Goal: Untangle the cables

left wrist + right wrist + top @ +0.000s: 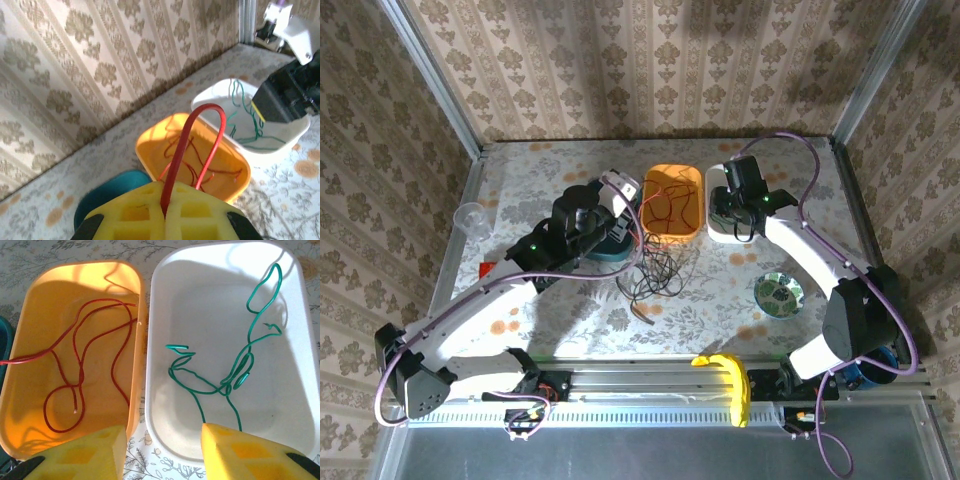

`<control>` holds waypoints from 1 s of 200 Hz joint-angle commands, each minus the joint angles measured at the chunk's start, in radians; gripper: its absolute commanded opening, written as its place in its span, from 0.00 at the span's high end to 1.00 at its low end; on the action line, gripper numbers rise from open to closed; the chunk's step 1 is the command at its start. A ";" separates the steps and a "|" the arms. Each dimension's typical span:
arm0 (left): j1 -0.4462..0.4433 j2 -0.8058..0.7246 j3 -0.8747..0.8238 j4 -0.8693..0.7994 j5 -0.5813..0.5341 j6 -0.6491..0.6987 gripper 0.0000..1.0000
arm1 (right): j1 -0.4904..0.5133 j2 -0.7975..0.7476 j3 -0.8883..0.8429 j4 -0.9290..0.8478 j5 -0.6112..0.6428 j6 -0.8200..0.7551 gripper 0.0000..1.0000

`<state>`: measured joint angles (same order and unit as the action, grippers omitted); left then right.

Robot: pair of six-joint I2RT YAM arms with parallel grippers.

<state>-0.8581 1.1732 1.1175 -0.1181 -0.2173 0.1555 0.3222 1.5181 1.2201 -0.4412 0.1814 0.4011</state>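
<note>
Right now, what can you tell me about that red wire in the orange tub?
The red wire is thin, glossy and bendy, and looks plastic-coated. Most of it lies in loose, crossing loops on the floor of the orange tub. One stretch runs out over the tub's left rim. Seen from the left wrist, a red strand is pinched between the shut yellow fingers of the left gripper, arching up and then curving down toward the tub. I cannot tell whether it is one wire or two.
</note>
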 commanded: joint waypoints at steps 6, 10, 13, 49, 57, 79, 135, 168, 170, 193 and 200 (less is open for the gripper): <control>-0.018 -0.002 0.045 0.158 -0.029 0.091 1.00 | -0.006 -0.049 -0.014 0.038 0.050 0.022 0.55; -0.019 -0.002 0.045 0.171 -0.040 0.097 1.00 | -0.007 -0.052 -0.016 0.039 0.050 0.021 0.55; -0.020 -0.003 0.044 0.180 -0.046 0.101 1.00 | -0.007 -0.054 -0.017 0.039 0.051 0.021 0.55; -0.038 -0.021 -0.003 0.299 -0.145 0.107 1.00 | -0.013 -0.075 -0.036 0.045 0.057 0.017 0.55; -0.042 -0.023 -0.012 0.316 -0.153 0.112 1.00 | -0.014 -0.079 -0.042 0.047 0.058 0.019 0.55; -0.050 -0.021 -0.012 0.362 -0.182 0.162 1.00 | -0.018 -0.079 -0.047 0.054 0.054 0.018 0.55; -0.057 0.019 0.020 0.492 -0.213 0.365 1.00 | -0.020 -0.077 -0.039 0.059 0.058 0.015 0.55; -0.105 0.070 0.041 0.510 -0.228 0.563 1.00 | -0.023 -0.086 -0.046 0.057 0.063 0.016 0.55; -0.109 0.072 0.041 0.511 -0.230 0.576 1.00 | -0.024 -0.086 -0.048 0.058 0.064 0.017 0.55; -0.164 0.085 0.026 0.528 -0.234 0.700 1.00 | -0.025 -0.096 -0.060 0.061 0.063 0.020 0.55; -0.183 0.083 0.024 0.527 -0.227 0.717 1.00 | -0.026 -0.098 -0.063 0.061 0.064 0.019 0.55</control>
<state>-0.9894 1.2633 1.1221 0.3492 -0.4355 0.6937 0.3031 1.4559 1.1812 -0.3962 0.2108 0.4011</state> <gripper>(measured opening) 0.063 0.448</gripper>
